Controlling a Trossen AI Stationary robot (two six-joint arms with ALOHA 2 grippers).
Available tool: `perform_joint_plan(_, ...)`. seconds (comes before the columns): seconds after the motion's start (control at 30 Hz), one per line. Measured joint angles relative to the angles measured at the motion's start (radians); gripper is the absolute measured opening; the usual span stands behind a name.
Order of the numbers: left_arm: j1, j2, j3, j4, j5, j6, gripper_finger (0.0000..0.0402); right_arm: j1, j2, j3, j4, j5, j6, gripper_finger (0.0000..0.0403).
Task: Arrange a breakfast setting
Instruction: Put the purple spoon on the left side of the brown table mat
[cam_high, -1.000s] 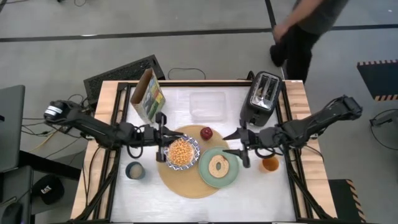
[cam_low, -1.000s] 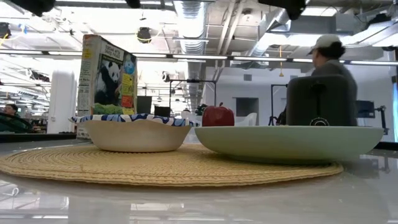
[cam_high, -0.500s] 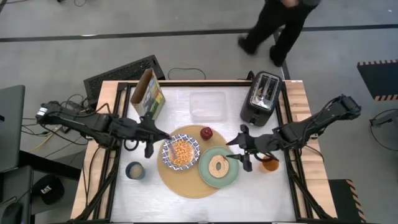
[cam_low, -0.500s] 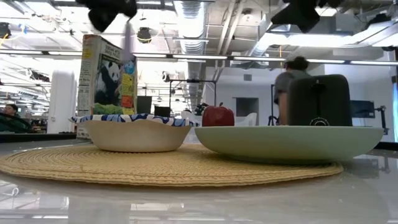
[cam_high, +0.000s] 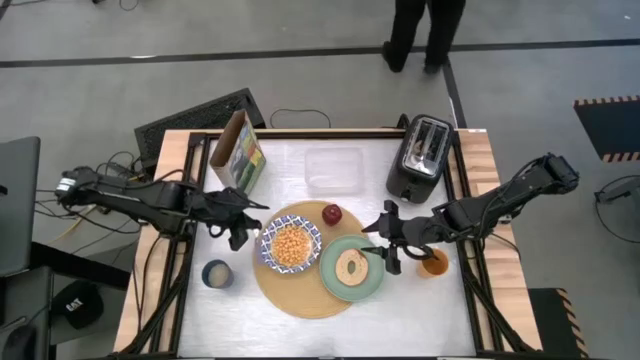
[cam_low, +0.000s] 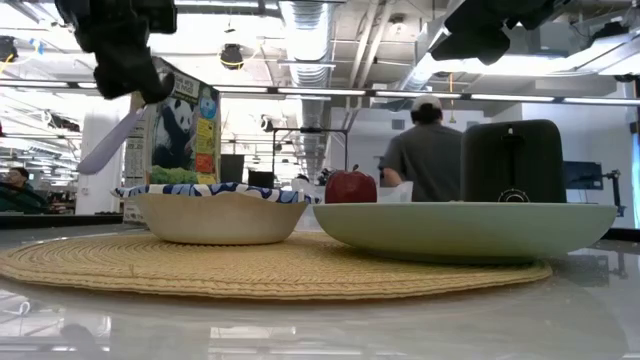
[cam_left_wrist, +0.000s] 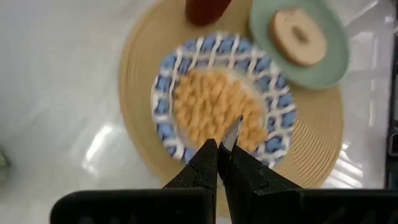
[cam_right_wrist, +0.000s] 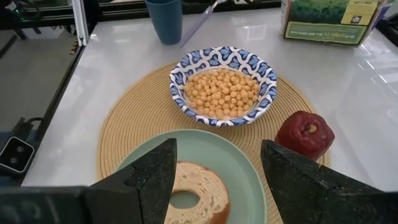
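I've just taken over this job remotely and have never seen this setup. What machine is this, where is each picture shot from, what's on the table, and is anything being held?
Two dark robot arms work at a table. One picture looks straight down, one looks level across the tabletop, and one comes from each wrist. On a round tan mat sit a blue-and-white bowl of cereal, a pale green plate with a ring-shaped toast slice, and a red apple. Behind stand a panda cereal box, a clear container and a black toaster. The left gripper, beside the bowl, is shut on a spoon. The right gripper hovers open and empty by the plate.
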Motion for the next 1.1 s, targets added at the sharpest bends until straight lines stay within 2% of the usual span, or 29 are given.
perform_joint_plan(0.4,0.112,0.001,-0.136,0.017,0.092,-0.065,0.0,0.0,0.0,0.0,-0.003,0.0,0.018,0.026)
perform_joint_plan(0.7,0.212,0.001,-0.257,0.126,0.258,-0.106,0.0,0.0,0.0,0.0,-0.003,0.0,0.017,0.026)
perform_joint_plan(0.87,0.253,0.001,-0.299,0.174,0.287,-0.11,0.0,0.0,0.0,0.0,-0.003,0.0,0.017,0.026)
perform_joint_plan(1.1,0.262,0.003,-0.308,0.178,0.254,-0.105,0.0,0.0,0.0,0.0,-0.003,0.0,0.026,0.026)
